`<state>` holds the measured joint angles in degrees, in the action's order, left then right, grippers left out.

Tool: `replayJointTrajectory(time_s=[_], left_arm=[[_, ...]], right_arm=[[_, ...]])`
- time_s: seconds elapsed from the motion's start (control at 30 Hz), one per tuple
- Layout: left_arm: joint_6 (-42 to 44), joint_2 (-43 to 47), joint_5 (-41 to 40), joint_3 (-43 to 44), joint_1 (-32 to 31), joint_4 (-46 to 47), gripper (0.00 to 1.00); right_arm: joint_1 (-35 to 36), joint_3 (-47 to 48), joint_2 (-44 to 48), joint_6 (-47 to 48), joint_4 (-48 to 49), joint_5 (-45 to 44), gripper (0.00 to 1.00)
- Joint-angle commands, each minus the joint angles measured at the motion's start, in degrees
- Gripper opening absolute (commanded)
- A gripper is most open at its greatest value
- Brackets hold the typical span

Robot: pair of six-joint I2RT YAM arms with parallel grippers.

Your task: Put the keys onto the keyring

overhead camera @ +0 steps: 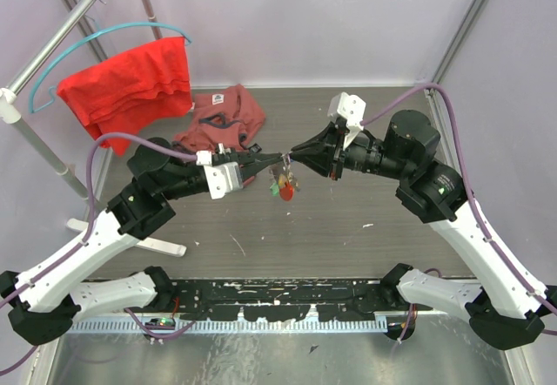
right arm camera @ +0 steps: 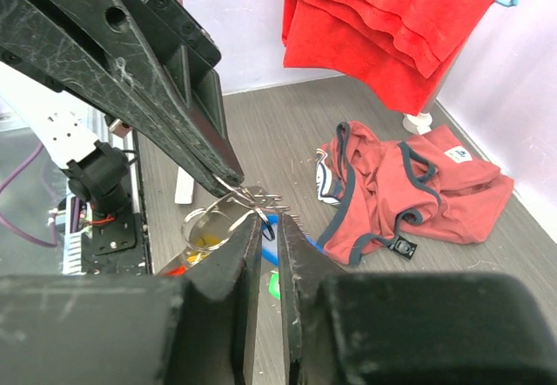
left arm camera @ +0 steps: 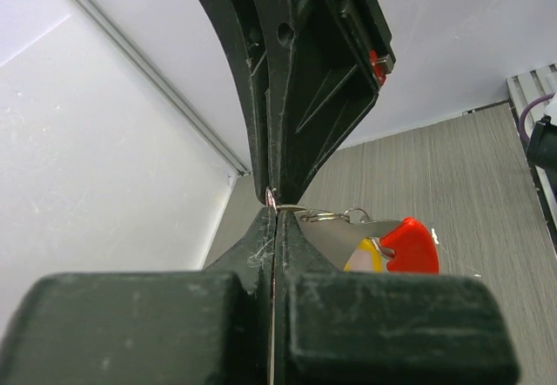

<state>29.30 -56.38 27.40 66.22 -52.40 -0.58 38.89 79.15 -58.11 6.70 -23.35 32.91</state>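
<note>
as the left gripper (overhead camera: 278,157) hangs in mid-air with its jaws clamped on the thin wire of the keyring (left arm camera: 291,209), the right gripper (overhead camera: 296,151) meets it tip to tip, jaws a narrow slit apart and closed on nothing that shows. the red tag (left arm camera: 409,246) and the keys (overhead camera: 280,181), their blue, green and yellow heads bunched together, dangle just under the two tips, above the table (overhead camera: 365,254). the hold is a pinch on bare wire: a small twist or pull from the right side could slide the ring out and drop the bunch. whether every key is already threaded cannot be told; a loose one could fall off as the coil is worked. farther back a crumpled shirt (overhead camera: 222,115) lies on the table and a red cloth (overhead camera: 130,84) hangs from a hanger (overhead camera: 104,32), well apart from the work.
</note>
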Motion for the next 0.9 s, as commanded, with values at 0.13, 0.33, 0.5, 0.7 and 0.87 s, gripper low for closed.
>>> replayJointTrajectory(time_s=[0.13, 0.33, 0.5, 0.7, 0.87], left_arm=[[-0.86, 1.61, 1.08, -0.75, -0.24, 4.73, 0.0], [-3.68, 1.68, 1.32, -1.96, -0.25, 8.12, 0.0], [-7.92, 1.87, 1.82, -3.71, -0.24, 12.76, 0.0], [-11.55, 1.81, 2.53, -4.85, -0.27, 16.59, 0.0], [-12.68, 1.68, 3.22, -5.09, -0.27, 17.58, 0.0]], right_arm=[[0.06, 0.89, 2.41, 1.86, 2.32, -3.05, 0.29], [0.09, 1.52, 4.08, 5.19, 1.31, -1.33, 0.36], [0.1, 2.23, 4.7, 8.54, 0.52, 1.68, 0.37], [0.06, 3.5, 4.75, 9.88, -1.0, 3.06, 0.29], [0.09, 4.9, 3.66, 10.18, -2.62, 4.7, 0.14]])
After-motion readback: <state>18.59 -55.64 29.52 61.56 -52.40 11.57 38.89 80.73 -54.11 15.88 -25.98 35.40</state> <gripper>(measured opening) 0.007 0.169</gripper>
